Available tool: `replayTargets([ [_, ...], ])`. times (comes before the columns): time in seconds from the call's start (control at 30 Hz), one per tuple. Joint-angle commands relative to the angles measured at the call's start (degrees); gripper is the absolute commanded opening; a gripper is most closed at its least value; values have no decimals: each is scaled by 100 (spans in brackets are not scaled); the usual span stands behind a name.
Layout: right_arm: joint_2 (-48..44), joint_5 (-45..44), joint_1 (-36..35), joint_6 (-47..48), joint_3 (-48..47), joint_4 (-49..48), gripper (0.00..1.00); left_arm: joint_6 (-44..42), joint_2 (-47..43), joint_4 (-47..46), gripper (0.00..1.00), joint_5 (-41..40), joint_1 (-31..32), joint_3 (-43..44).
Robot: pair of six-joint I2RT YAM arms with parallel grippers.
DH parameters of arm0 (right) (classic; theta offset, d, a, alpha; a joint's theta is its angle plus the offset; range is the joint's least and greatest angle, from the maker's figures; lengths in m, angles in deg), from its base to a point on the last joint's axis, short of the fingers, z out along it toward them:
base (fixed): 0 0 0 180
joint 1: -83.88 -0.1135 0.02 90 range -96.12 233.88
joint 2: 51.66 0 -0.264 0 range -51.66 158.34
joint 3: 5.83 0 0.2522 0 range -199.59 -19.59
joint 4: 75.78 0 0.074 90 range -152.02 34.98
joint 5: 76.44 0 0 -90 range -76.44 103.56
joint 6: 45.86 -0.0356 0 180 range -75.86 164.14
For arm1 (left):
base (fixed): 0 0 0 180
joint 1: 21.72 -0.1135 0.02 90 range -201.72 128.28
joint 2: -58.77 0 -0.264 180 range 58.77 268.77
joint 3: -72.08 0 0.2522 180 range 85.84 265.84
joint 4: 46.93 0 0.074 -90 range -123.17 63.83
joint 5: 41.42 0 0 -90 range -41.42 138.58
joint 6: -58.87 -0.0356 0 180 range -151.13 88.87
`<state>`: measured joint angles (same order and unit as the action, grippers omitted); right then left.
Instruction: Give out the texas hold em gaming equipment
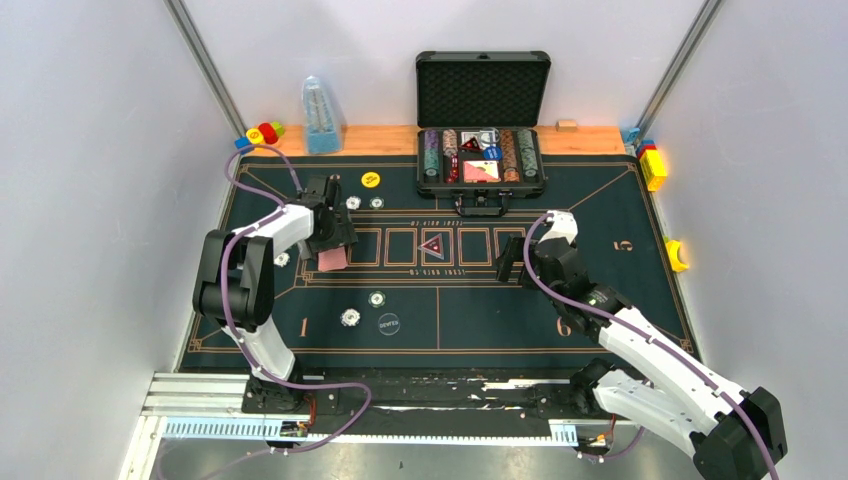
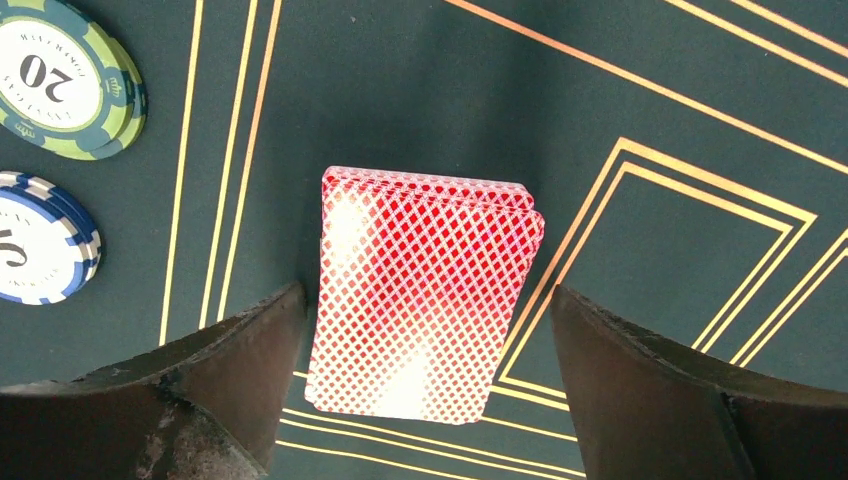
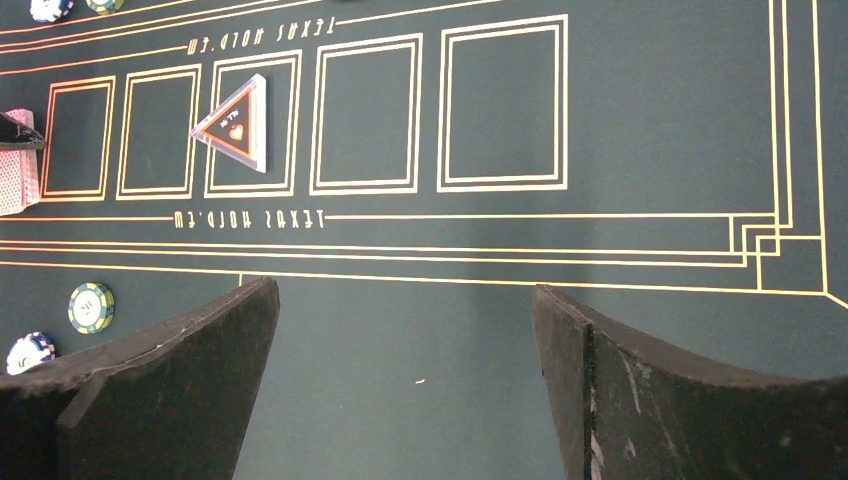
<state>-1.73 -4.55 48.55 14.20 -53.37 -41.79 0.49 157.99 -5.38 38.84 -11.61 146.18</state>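
A deck of pink-red-backed cards (image 2: 425,290) lies on the green poker mat (image 1: 600,290), near the left end of the row of card boxes. My left gripper (image 2: 425,300) is open and straddles the deck from above, with a gap on each side. In the top view the left gripper (image 1: 333,243) is over the deck (image 1: 332,261). A green "20" chip (image 2: 65,80) and a blue-white chip (image 2: 40,250) lie to its left. My right gripper (image 1: 510,262) is open and empty over bare mat (image 3: 405,290).
An open black case (image 1: 481,150) of chips and cards stands at the back centre. A clear triangular marker (image 1: 432,245) sits in the middle card box. Loose chips (image 1: 349,317), a dark dealer disc (image 1: 389,323) and a yellow disc (image 1: 371,180) lie on the mat. Toy blocks (image 1: 654,165) and a blue bottle (image 1: 320,115) line the edges.
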Motion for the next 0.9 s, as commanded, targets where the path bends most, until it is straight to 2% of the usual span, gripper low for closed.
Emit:
replayTargets([
  [0.0, -37, -48, 13, -11, 14, -269, 99, 443, 0, 26, 100, -126, 17, 7],
  [0.33, -28, -22, 13, -13, 29, -298, 99, 832, -170, -186, 97, 411, 60, -325],
  [0.67, 35, 6, 9, -13, 29, -326, 99, 1014, -429, 182, 98, 280, 331, -253],
  [0.87, -38, 5, 9, -4, 45, -325, 99, 1051, -395, 537, 98, -259, 369, -130],
])
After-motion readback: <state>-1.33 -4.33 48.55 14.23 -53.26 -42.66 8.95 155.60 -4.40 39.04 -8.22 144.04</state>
